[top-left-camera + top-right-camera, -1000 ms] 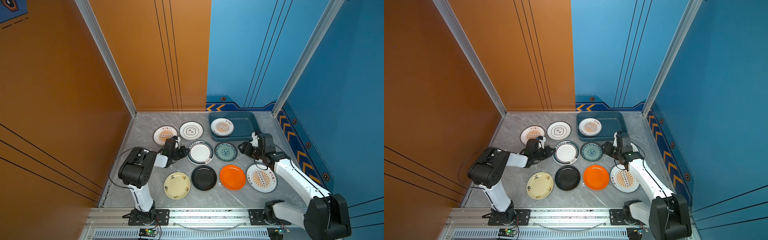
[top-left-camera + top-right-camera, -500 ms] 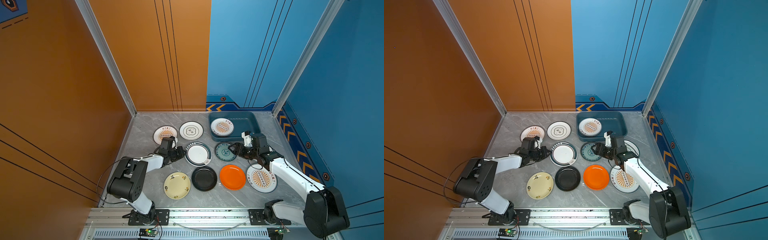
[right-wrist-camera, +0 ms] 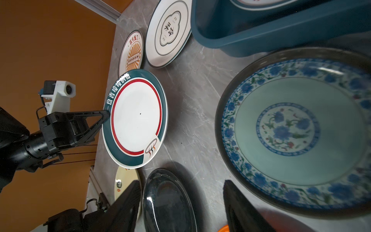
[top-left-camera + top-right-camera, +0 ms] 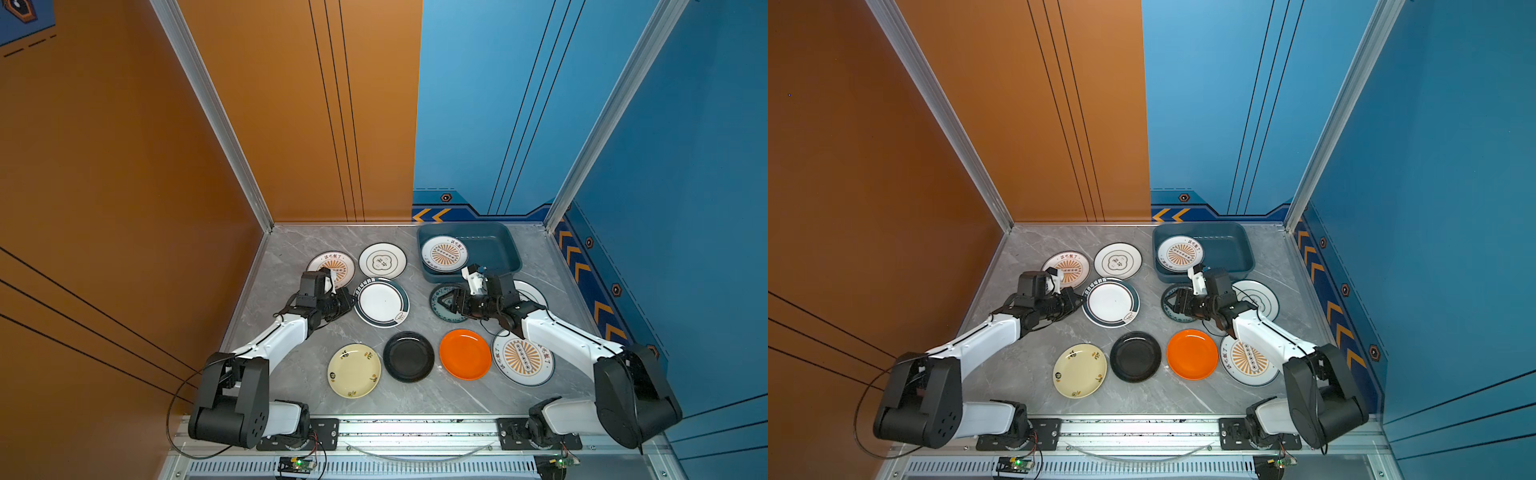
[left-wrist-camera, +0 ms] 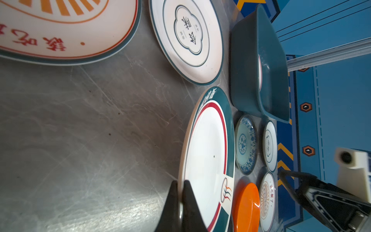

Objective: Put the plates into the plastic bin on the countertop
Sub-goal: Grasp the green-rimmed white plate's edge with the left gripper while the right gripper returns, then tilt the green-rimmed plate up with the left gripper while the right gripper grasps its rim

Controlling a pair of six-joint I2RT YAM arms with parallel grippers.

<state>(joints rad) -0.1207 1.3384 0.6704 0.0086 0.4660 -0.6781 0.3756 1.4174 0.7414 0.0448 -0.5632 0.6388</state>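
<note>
1. One glossy round sunburst plate (image 4: 444,253) lies in the far-right teal plastic bin (image 4: 469,225).
2. Left gripper (image 5: 180,184) pinches the teal-rimmed plate (image 4: 381,302) at its left rim.
3. Right gripper (image 4: 448,302), fingers spread wide, hangs over the floral plate (image 3: 291,130).

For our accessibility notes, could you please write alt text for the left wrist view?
The left hand pinches the rim of a teal-banded white plate above the grey countertop. Beyond it are an orange plate, a blue floral plate and the dark teal bin.
</note>
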